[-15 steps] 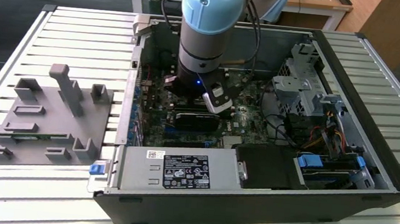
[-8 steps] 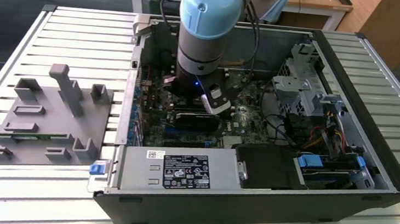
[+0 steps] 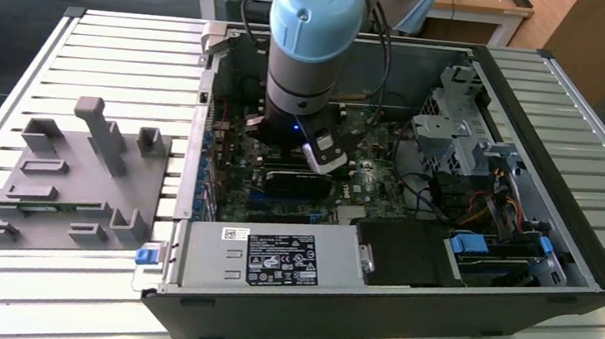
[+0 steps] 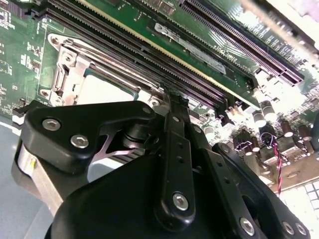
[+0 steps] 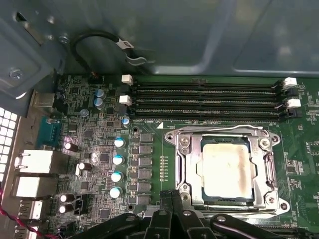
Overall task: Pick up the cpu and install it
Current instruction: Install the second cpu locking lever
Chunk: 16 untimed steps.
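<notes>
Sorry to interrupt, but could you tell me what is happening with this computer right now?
A robot arm is reaching down into an open computer case lying on a slatted table, working over the motherboard. In the first wrist view the cpu sits in the socket, inside its metal frame, with the gripper just beside it. A grey fixture tray lies on the table at the exterior view's left.
</notes>
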### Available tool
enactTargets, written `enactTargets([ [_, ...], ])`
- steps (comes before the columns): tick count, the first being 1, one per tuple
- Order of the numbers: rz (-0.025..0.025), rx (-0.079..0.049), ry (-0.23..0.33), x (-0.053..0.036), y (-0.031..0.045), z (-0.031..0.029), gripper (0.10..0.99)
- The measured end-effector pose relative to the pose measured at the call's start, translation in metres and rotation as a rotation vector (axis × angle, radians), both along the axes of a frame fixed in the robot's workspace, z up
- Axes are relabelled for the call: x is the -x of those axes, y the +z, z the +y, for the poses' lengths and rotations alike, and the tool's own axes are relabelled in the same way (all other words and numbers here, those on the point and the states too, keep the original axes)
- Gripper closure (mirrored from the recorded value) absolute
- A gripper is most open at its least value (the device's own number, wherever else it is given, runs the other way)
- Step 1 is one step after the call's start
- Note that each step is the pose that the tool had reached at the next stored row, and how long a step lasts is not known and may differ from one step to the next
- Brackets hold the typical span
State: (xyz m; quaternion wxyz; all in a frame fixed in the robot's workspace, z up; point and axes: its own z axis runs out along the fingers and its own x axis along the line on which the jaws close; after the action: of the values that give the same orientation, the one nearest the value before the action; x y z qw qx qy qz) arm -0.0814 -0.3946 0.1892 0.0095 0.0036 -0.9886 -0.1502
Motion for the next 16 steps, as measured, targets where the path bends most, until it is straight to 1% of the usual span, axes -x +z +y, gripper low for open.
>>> enactTargets([
  [7, 0.0000, 0.001, 0.000, 0.0017, 0.0008, 0.0000, 0.980],
  [11, -0.0002, 0.001, 0.000, 0.0025, 0.0030, 0.0002, 0.980],
  [16, 0.0000, 0.001, -0.002, 0.0026, 0.0075, 0.0003, 0.980],
])
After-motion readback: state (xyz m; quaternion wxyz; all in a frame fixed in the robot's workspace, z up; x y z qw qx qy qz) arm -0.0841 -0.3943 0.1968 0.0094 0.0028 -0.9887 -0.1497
